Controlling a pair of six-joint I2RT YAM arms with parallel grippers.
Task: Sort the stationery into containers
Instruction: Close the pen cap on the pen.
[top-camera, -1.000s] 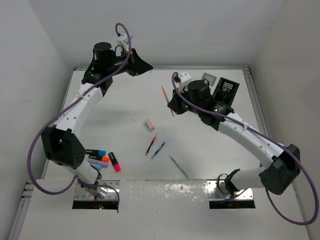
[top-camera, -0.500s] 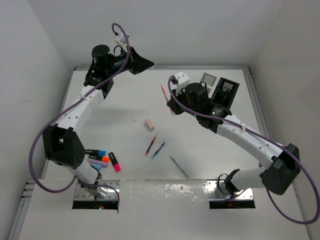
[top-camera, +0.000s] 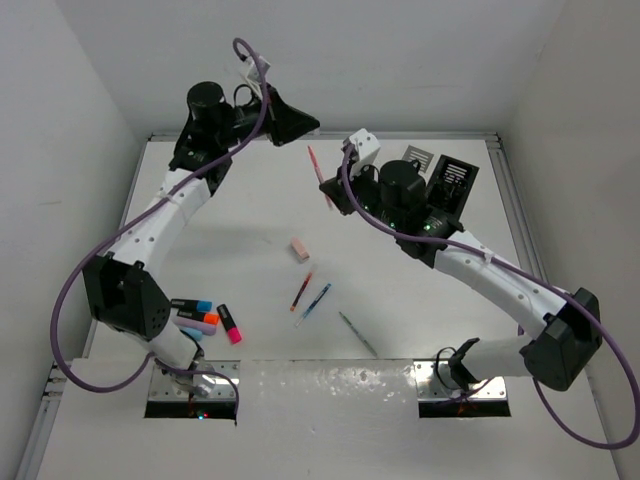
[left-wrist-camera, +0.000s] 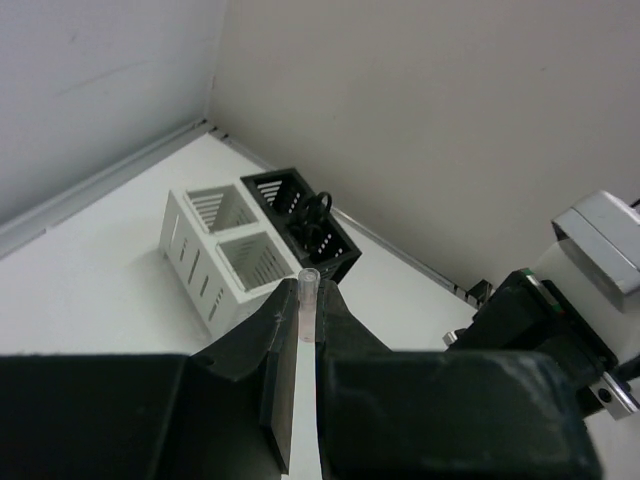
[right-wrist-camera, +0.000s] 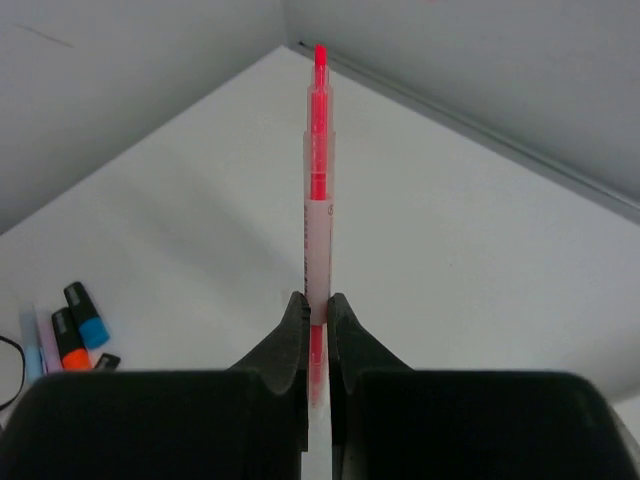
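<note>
My right gripper (top-camera: 334, 196) (right-wrist-camera: 318, 305) is shut on a red pen (top-camera: 317, 170) (right-wrist-camera: 318, 180) and holds it in the air, tip pointing to the back. My left gripper (top-camera: 312, 127) (left-wrist-camera: 308, 298) is raised at the back and shut on a clear pen (left-wrist-camera: 307, 290) cap; the cap shows between the fingertips. The white organiser (top-camera: 419, 157) (left-wrist-camera: 225, 250) and the black organiser (top-camera: 456, 178) (left-wrist-camera: 300, 225) stand at the back right. Black-handled scissors (left-wrist-camera: 314, 214) stand in the black one.
On the table lie a pink eraser (top-camera: 298, 249), a red pen (top-camera: 302, 291), a blue pen (top-camera: 316, 302) and a grey pen (top-camera: 357, 334). Several highlighters (top-camera: 205, 315) (right-wrist-camera: 75, 322) lie by the left arm's base. Walls close the back and sides.
My right gripper has carried the red pen up and toward the back left. My left gripper has swung a little to the right, so the two grippers are closer together.
</note>
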